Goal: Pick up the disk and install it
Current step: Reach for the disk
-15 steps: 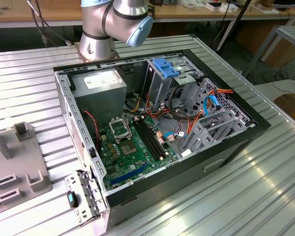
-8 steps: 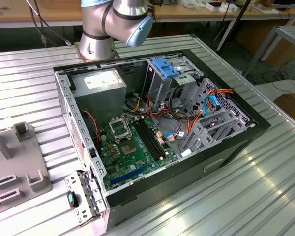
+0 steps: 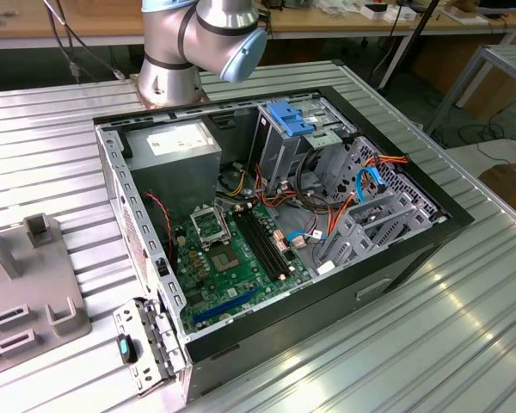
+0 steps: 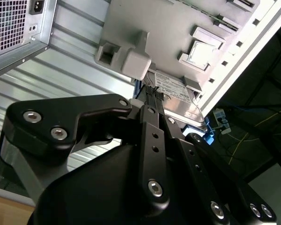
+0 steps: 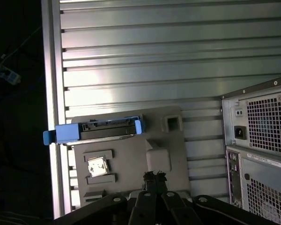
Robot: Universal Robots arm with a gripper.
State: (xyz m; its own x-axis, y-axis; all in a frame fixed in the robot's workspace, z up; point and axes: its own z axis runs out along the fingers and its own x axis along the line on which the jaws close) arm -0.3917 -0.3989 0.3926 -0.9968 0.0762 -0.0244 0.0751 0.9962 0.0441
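Step in hand: approach for pick-up. The disk (image 5: 93, 131) was not yet gripped. It sat at the edge of a grey holder plate (image 5: 131, 161), with one blue end overhanging the worktop (image 5: 154, 70) edge, well apart from the PC case (image 3: 387, 284). In the exterior view the plate lay to that view's left of the case. Jaws hung over the plate, near the disk but not touching it; they appeared closed together w/ nothing held. Judgement: a grasp would req. jaws opened wider than the disk body & centred on it, clear of the plate's raised blocks.
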